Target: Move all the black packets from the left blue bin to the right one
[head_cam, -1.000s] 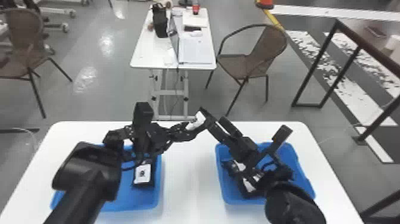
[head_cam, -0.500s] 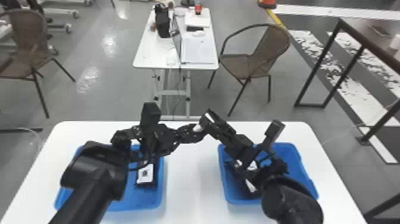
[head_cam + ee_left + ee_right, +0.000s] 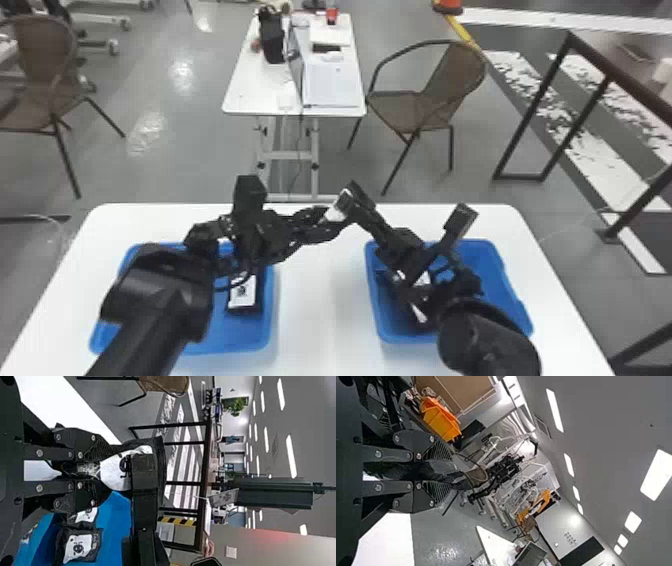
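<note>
Above the table, between the two blue bins, the left gripper and right gripper meet at a black packet with a white label. In the left wrist view, the left gripper is shut on one end of the packet, and a right finger lies across its far part. Dark packet material is pinched by the right gripper. One packet lies in the left bin. Several packets, partly hidden beneath the right arm, are in the right bin.
The white table shows between the bins. Both forearms stretch over the bins. Beyond the table stand a second white desk, a brown chair and a dark metal frame.
The right gripper has turned slightly and its fingers have drawn together around the packet. The left gripper holds nearly the same place; the whole head view has shifted a little.
</note>
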Controlling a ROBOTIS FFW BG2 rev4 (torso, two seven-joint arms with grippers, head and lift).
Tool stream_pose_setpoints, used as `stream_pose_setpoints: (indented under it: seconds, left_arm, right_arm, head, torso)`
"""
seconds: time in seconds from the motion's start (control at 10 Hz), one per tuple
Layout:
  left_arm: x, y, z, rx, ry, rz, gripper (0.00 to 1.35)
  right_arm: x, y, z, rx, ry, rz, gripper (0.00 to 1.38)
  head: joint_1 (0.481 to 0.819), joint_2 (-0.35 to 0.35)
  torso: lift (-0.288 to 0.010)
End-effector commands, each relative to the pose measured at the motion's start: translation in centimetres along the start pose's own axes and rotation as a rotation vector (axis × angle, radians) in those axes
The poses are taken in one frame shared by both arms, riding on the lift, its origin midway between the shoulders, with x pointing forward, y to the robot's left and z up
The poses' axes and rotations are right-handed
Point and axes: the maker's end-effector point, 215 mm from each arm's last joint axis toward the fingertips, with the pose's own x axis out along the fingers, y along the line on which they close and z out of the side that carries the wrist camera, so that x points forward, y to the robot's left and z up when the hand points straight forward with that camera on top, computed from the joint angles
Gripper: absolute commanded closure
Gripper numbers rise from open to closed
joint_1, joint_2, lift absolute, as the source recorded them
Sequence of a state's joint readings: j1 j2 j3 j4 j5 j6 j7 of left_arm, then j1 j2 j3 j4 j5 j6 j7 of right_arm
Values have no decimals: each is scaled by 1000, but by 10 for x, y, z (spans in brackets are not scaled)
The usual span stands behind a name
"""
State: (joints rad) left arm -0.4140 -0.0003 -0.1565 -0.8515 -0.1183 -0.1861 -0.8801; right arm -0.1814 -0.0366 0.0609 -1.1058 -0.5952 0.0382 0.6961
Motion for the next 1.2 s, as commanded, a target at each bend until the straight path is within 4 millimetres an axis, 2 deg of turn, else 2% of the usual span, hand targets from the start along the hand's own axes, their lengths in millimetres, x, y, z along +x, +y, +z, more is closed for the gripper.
stream_pose_setpoints:
  seconds: [0.0,0.1,0.3,0.4,0.7,0.8,0.9,1.0,1.1]
  left_arm:
    - [-12,7,-11,-41,-13,42,371]
    - [-22,11,-13,-70,-38,70,90]
    - [-59,31,-21,-118,-57,175,-2]
    - [-81,39,-25,-135,-62,224,-2]
    - [-144,55,-42,-188,-76,344,-2]
    - [-158,58,-50,-193,-68,358,-2]
    - [-166,59,-55,-194,-60,365,71]
    - [-168,60,-58,-193,-50,367,119]
    - [-169,61,-62,-193,-30,370,119]
  right_arm:
    - [-7,-6,6,7,-25,-13,1108]
    - [-19,-21,14,2,-39,-42,1108]
    - [-51,-58,27,-19,-40,-114,1108]
    - [-70,-81,27,-22,-33,-165,1108]
    - [-127,-145,-1,4,23,-320,1108]
    - [-146,-165,-13,16,45,-377,1108]
    - [-163,-185,-17,21,48,-433,1107]
    - [-177,-204,-16,19,56,-478,1021]
    - [-184,-214,0,-14,25,-505,605]
  head:
    - [695,-93]
    - [695,-88]
    - [695,-94]
    - [695,-96]
    - [695,-100]
    - [695,-101]
    - [695,-104]
    - [695,-113]
    - [695,-127]
  torso:
    - [0]
    - [0]
    - [0]
    - [0]
    - [0]
    - [0]
    - [0]
    - [0]
    - [0]
